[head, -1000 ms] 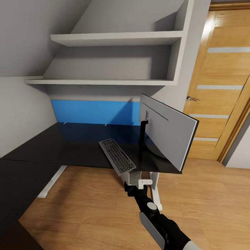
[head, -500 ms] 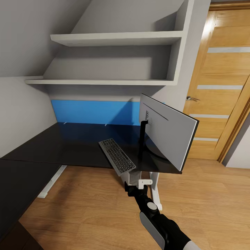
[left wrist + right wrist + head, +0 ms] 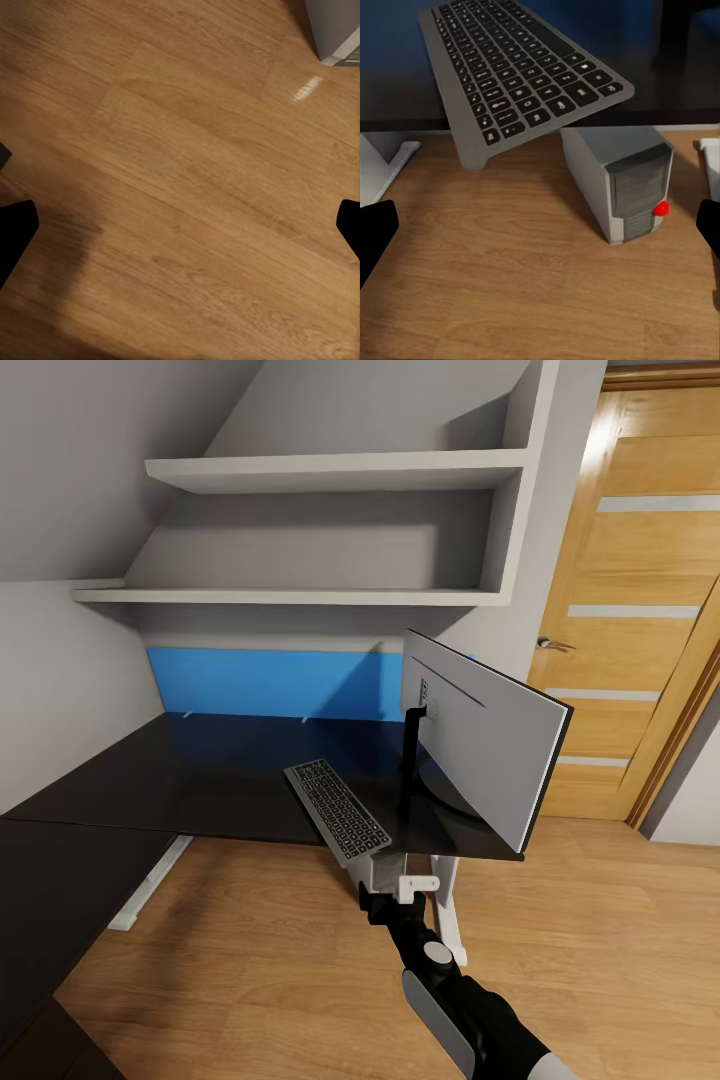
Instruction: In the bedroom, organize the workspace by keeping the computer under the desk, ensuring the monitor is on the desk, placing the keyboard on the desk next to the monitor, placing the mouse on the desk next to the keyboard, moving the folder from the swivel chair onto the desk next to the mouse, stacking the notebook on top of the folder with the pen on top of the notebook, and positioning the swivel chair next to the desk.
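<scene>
Two views, one keyboard: from my head camera the keyboard lies skewed on the desk, its near corner jutting out past the front edge; my right wrist camera sees that overhanging end from lower down, with bare floor under it.
Computer: the small silver-grey tower with its red front light stands on the floor below the desk edge, just beneath the keyboard's jutting corner; from my head only a sliver of it peeks out under the desk.
Monitor: the monitor stands on the desk just beside the keyboard, turned so I see its silver-grey back, its far corner reaching out beyond the desk's end toward the oak door.
Desk edges: the black top runs from the keyboard toward the wall corner, then bends back along the wall toward me; a blue panel backs it, two white shelves hang above.
Open room: light wood floor is open in front of the desk, between its white leg and the leg beside the computer.
Right arm: stretched forward and low, wrist aimed at the desk edge below the keyboard; right gripper has its fingertips spread wide, holding nothing.
Left gripper: the left gripper points down at plain floor, dark fingertips far apart and empty, a grey-white corner near it.
</scene>
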{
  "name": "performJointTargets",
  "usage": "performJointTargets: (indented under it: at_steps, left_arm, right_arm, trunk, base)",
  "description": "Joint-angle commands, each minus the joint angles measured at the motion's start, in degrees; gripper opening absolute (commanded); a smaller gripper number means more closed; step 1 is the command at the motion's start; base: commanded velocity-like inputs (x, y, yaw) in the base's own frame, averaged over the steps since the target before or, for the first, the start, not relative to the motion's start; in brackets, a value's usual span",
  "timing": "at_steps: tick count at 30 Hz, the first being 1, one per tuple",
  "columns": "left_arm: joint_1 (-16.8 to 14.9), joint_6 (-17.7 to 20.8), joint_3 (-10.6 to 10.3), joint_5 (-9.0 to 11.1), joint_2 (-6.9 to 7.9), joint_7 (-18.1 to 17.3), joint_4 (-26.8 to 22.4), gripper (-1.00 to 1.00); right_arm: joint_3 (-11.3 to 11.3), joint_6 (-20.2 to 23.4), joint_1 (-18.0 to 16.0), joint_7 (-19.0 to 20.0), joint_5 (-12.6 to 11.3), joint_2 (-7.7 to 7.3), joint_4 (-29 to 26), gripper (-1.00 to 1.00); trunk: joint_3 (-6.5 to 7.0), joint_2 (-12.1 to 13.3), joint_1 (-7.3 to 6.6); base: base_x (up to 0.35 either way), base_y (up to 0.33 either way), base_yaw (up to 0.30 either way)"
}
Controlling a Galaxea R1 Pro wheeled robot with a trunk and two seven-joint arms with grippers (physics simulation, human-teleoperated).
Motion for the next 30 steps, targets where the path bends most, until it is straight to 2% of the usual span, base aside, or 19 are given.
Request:
performJointTargets:
  at_steps: [1, 6, 30]
  left_arm:
    - [0.0, -0.1, 0.1, 0.4, -0.04, 0.0, 0.0, 1.0]
    - [0.0, -0.1, 0.1, 0.4, -0.14, 0.0, 0.0, 1.0]
    - [0.0, 0.1, 0.2, 0.5, -0.1, 0.0, 0.0, 1.0]
  right_arm:
    - [0.2, 0.1, -0.1, -0.4, -0.4, -0.15, -0.2, 1.0]
    - [0.2, 0.1, -0.1, -0.4, -0.4, -0.5, -0.5, 1.0]
    - [0.3, 0.2, -0.1, -0.4, -0.5, -0.73, -1.1, 1.0]
  trunk:
    - [-0.06, 0.0, 0.0]
    - [-0.06, 0.0, 0.0]
    - [4.25, 9.6, -5.27]
  base:
    - [0.0, 0.0, 0.0]
    - [0.0, 0.0, 0.0]
    - [0.0, 0.0, 0.0]
